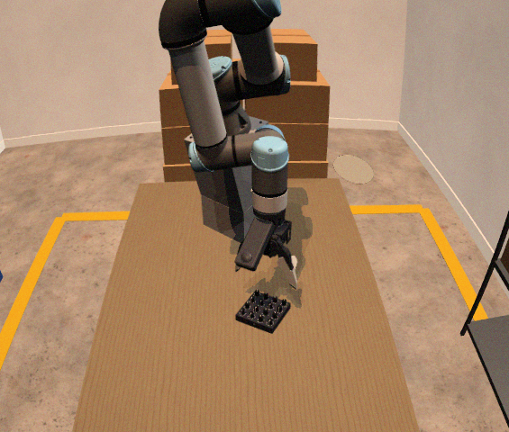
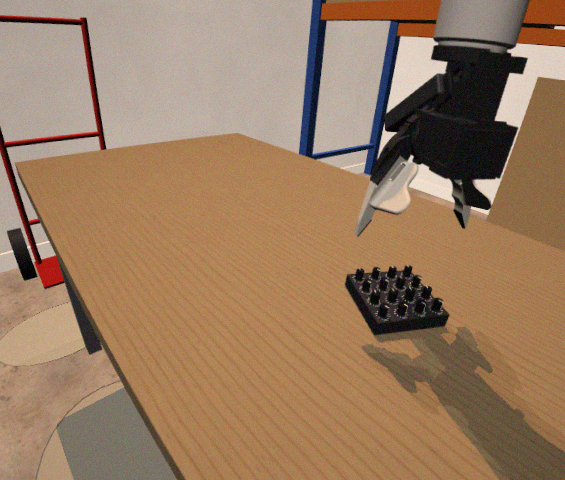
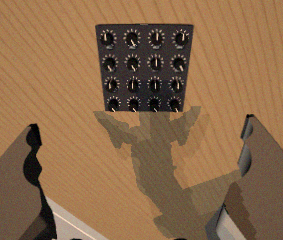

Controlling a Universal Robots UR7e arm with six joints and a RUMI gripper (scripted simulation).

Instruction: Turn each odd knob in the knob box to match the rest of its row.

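The black knob box lies flat on the table, with four rows of four knobs. In the wrist view, the top row's second knob points down-right while its other three point roughly up. In the second row, the third knob points up and the others down-right. The third row points roughly up and the bottom row roughly down. The labels are too small to read. My gripper is open and empty, above the table on the robot-base side of the box, touching nothing.
The wooden table carries the box. The arm's base stands at the table's far end in the top view, with stacked cartons behind it. A red hand truck and a dark shelf stand off the table.
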